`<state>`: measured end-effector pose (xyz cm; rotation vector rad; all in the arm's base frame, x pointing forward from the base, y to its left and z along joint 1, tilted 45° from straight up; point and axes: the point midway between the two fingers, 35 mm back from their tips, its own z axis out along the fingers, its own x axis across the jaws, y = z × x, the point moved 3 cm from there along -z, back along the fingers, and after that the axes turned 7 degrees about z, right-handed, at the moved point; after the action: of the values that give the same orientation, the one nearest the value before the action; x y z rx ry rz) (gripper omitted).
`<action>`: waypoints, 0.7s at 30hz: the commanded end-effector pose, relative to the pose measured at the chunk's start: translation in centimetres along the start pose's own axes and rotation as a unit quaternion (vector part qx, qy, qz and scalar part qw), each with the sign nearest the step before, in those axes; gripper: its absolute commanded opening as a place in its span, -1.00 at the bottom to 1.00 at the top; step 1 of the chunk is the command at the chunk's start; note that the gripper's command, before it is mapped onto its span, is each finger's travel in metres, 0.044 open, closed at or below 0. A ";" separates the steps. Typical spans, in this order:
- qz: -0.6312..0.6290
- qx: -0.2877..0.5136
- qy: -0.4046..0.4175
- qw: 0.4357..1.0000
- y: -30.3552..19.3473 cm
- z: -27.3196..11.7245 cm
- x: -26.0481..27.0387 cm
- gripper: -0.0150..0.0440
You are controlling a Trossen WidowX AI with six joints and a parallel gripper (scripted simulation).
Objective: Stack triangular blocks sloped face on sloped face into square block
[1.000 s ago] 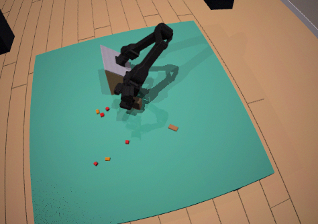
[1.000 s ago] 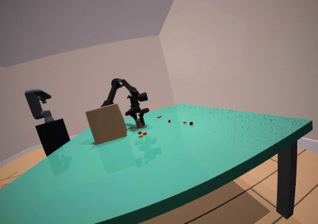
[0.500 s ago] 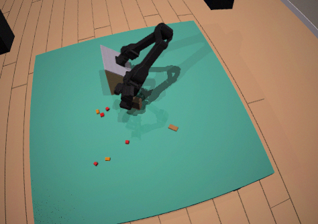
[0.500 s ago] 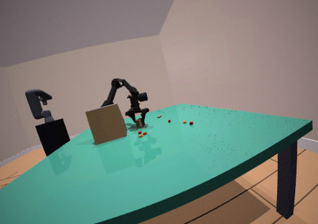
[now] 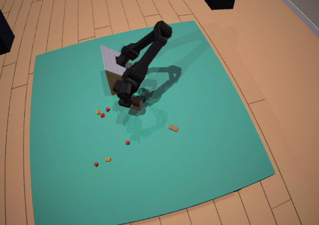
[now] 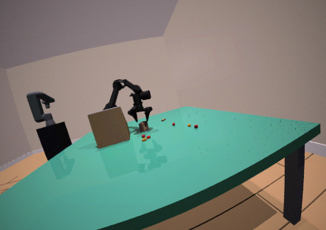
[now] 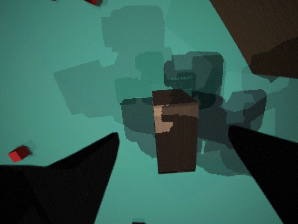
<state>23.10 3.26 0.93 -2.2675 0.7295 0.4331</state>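
The two triangular blocks appear as one brown wood-grained block (image 5: 136, 104) (image 6: 143, 127) (image 7: 176, 145) on the green table (image 5: 202, 153) (image 6: 213, 157). In the wrist view its long upper face and one darker end show, partly in shadow. No seam between the two pieces can be made out, so I cannot tell how exactly their ends line up. My gripper (image 6: 142, 121) (image 7: 172, 134) is wide open and empty. In the wrist view its black fingers stand apart on either side of the block, with green table showing between each finger and the block.
A large brown box (image 5: 114, 83) (image 6: 108, 127) (image 7: 267, 30) stands close beside the arm. A flat tan piece (image 5: 173, 128) (image 6: 163, 120) lies apart. Several small red and orange pieces lie about, including a red cube (image 5: 127, 142) and an orange one (image 5: 108, 159).
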 end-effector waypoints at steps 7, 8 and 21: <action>-0.007 0.001 0.003 1.000 0.1 -7.8 -0.4 1.00; -0.007 0.001 0.003 1.000 0.1 -7.8 -0.4 1.00; -0.003 0.005 0.007 1.000 0.0 -7.2 -0.1 1.00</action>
<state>23.65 -1.80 6.02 -2.2663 0.7257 0.4113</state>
